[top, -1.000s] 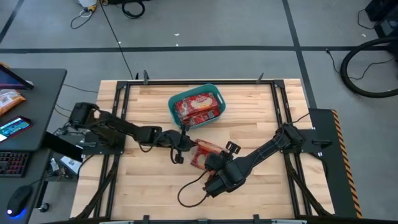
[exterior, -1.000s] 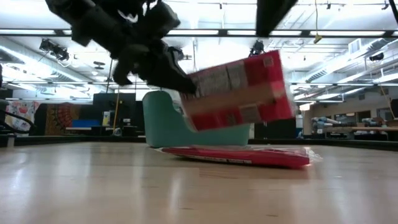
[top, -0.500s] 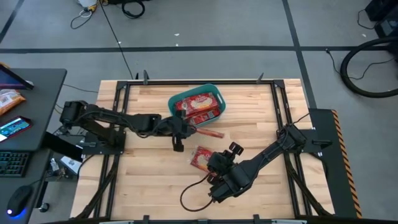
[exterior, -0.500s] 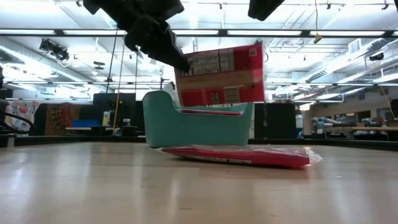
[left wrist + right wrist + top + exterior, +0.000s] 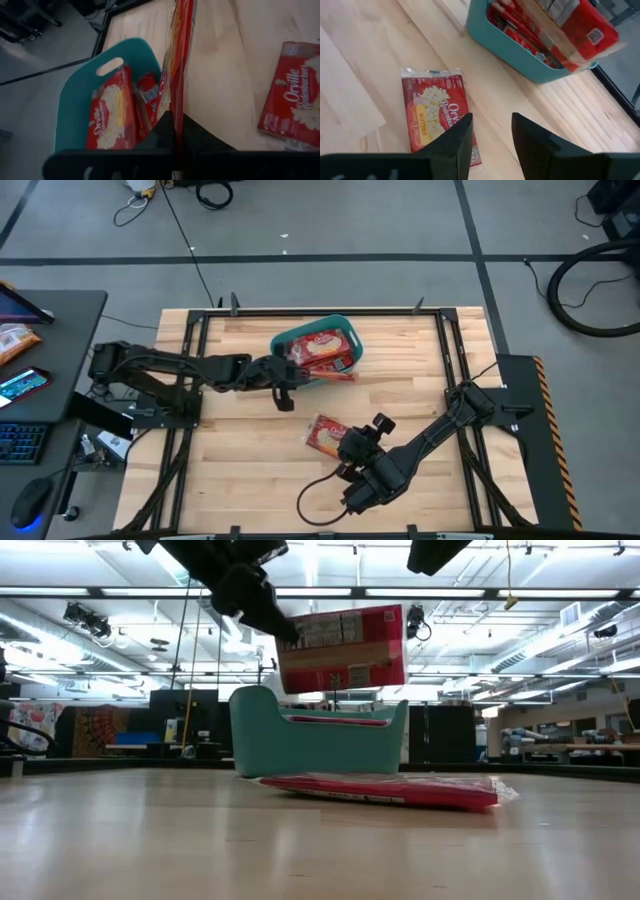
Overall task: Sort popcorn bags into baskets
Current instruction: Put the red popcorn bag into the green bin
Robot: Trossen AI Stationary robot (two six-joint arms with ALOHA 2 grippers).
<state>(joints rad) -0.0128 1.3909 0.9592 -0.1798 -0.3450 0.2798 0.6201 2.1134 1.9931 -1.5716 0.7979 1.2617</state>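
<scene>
While sorting runs, stock as follows:

Basket (image 5: 349, 340): teal tub, far middle of table; several red bags (image 5: 107, 120) already inside, exact count unreadable.
Held bag (image 5: 342, 648): clamped on edge by left gripper (image 5: 284, 376), hanging above near rim of basket, not yet dropped in.
Left gripper, state: clenched on held bag; fingers (image 5: 162, 131) pinched against its thin edge in left wrist view.
Loose bag (image 5: 326, 434): flat on wood, printed face up, nearer than basket and well apart from it; untouched.
Right gripper (image 5: 377, 426): raised well above table, to right of loose bag; released, fingers (image 5: 456, 137) spread with nothing between them.
Done: most of visible stock in basket, judged from red packets showing over rim.
In hand: one bag, at drop-off stage by position over tub.
Left: loose bag on table; no other bag visible outside basket.
Next call: likely release over basket, then pick-up of loose bag, right gripper best placed.
</scene>
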